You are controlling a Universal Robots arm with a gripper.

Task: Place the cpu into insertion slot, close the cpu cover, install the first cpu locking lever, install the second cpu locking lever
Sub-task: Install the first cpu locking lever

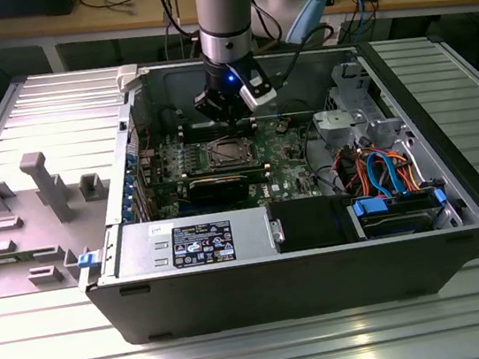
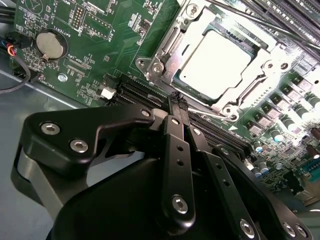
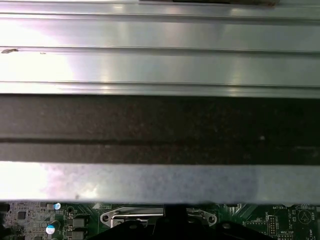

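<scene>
The cpu (image 2: pixel 215 56) lies flat in the insertion slot (image 1: pixel 226 153), its dull silver top bright under the light. The cpu cover (image 2: pixel 169 46), a silver frame, lies down around it. In the second wrist view my gripper (image 2: pixel 178 99) is shut, its black fingers pressed together with the tips at the socket's edge. A thin metal locking lever (image 2: pixel 216 115) runs along that edge beside the tips; whether they touch it I cannot tell. In the exterior view the gripper (image 1: pixel 227 117) hangs just behind the socket, inside the open computer case (image 1: pixel 281 285).
Long black memory slots (image 2: pixel 142 94) flank the socket on the green board (image 2: pixel 100 55), with a coin battery (image 2: pixel 52 46) nearby. A power supply (image 1: pixel 197 243), a drive bay with blue and orange cables (image 1: pixel 381 173) and the case walls hem the board in. Grey fixtures (image 1: pixel 44 185) stand outside the case.
</scene>
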